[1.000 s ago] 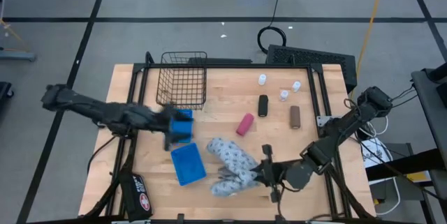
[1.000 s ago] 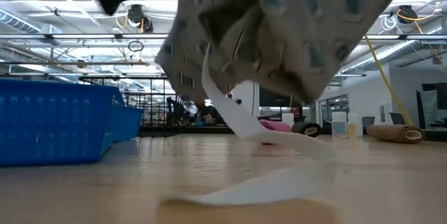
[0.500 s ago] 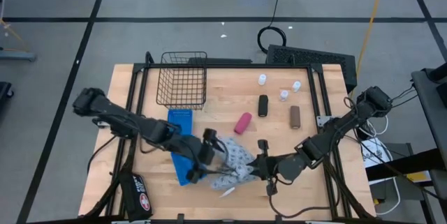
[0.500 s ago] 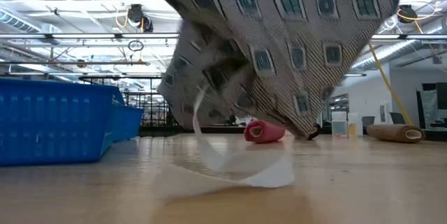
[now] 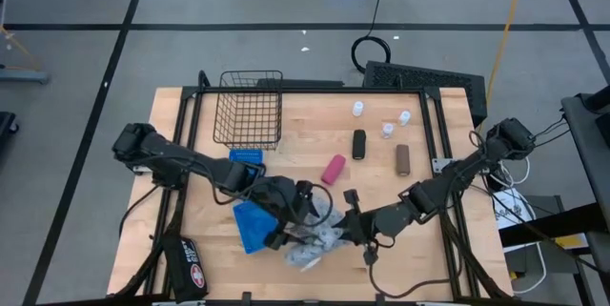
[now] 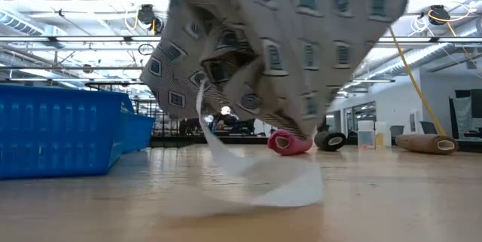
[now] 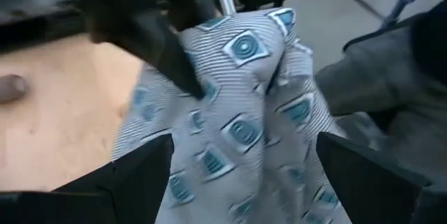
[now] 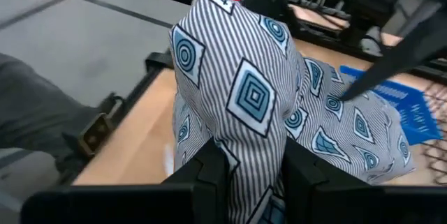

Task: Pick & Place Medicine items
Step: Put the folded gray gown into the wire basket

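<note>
On the table [image 5: 200, 134], near the front edge, both arms meet at the cloth [image 8: 258, 105]. Right gripper [image 8: 251, 165]: fingers pinched on cloth, lifting it. Left gripper [image 7: 241, 151]: fingers spread wide at cloth, holding nothing. Pink tube [image 5: 334, 170], black container [image 5: 358, 144], white bottles [image 5: 358, 109] lie behind, apart.

— That counter [image 5: 191, 153] looks like pale wood, smooth and faintly shiny low down.

— And the bundle [image 8: 258, 105] mid-frame is soft woven cloth, striped and matt, with a limp white strip [image 6: 256, 178] that looks like paper or tape.

— The basket [image 5: 250, 108] at upper left is thin dark wire; the blue trays [image 6: 53, 133] look like ribbed plastic.

— The fingers [image 7: 133, 172] are matt black.
</note>
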Available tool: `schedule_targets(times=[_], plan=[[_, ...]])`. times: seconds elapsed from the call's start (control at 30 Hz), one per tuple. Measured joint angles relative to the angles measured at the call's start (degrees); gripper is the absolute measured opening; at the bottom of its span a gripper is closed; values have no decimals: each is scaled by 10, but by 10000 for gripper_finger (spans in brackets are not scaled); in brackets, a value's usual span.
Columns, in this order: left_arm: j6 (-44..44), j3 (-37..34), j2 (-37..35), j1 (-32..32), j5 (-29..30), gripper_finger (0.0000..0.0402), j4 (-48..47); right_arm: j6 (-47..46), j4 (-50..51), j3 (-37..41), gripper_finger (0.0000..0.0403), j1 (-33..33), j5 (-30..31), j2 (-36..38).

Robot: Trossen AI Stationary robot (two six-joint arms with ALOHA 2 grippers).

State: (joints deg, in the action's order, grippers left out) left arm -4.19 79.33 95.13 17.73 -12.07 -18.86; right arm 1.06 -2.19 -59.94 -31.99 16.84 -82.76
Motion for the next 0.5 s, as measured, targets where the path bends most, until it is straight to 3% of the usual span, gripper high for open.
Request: schedule_targets(times=[0.2, 0.5], plan=[[22, 0, -1, -2, -33, 363, -4, 29, -5, 0, 66, 17, 71, 0], [31, 0, -1, 0, 84, 363, 0, 72, -55, 1, 66, 18, 180, -1]])
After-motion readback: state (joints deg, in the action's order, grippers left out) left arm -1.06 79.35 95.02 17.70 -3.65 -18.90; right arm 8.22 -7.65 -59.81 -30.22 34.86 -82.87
